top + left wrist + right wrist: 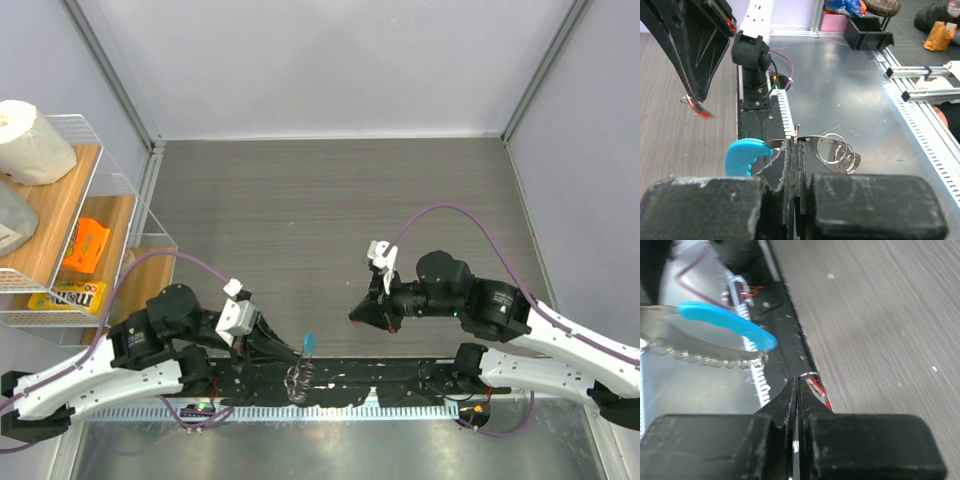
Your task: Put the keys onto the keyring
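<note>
— Where is the keyring right now?
— The left gripper [796, 145] is holding the keyring [840, 152] up over the near edge of the worktop [300, 200], a little left of the middle. It is pressing shut on the thin metal part, with the blue tag [744, 156] sticking out on one side and the silvery loops dangling on the other.
— And the key?
— The right gripper [799, 385] is carrying it. Its tips are pinching together on the key [819, 392], at the little wire loop by the red head as far as I'm making out. The blade is hiding from me.
— Are the two touching?
— No. The right gripper is hovering just right of the middle, a bit further in from the near edge. It is pointing towards the left one, and a clear gap is showing between key and keyring.
— So how far along are we?
— I'm judging it about halfway. Both pieces are hanging in the air and facing each other, which is the setting-up part. The threading is not done: the key isn't hanging on the keyring yet.
— What's left, then?
— Bringing the key's small loop across to the keyring and getting it on. I'm expecting that to be fiddly, since the key is looking tiny next to the gripper.
</note>
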Motion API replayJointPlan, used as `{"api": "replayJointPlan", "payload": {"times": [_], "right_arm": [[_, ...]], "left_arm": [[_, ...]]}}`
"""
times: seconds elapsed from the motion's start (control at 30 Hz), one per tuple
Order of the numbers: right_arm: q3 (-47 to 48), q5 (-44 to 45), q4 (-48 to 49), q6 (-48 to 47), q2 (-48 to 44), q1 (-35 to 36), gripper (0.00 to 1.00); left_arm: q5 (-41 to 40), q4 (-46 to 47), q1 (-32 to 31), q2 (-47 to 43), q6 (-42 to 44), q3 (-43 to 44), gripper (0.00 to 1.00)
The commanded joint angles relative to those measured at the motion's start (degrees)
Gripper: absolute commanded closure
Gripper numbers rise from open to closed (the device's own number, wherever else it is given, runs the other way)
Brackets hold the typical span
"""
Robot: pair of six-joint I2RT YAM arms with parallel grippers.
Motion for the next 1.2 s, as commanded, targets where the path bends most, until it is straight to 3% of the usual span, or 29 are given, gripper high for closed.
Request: {"api": "replayJointPlan", "payload": {"times": [0.0, 0.4, 0.63, 1.17], "right_arm": [[6.96, -18.05, 1.34, -10.01, 1.29, 0.10, 0.94], [18.14, -40.47, -6.48, -22.94, 9.73, 1.51, 0.94], [24.47, -39.95, -12.55, -26.64, 16.06, 6.15, 0.94], [27.99, -39.69, -5.52, -22.34, 20.28, 10.74, 0.94]], "left_arm": [[6.36, 7.54, -0.10, 1.09, -1.35, 2.77, 1.00], [9.88, 12.37, -0.19, 4.44, -2.94, 3.56, 1.00], [11.38, 13.78, -0.19, 5.58, -3.38, 4.00, 1.00], [9.35, 14.13, -0.19, 6.98, -3.29, 3.83, 1.00]]}}
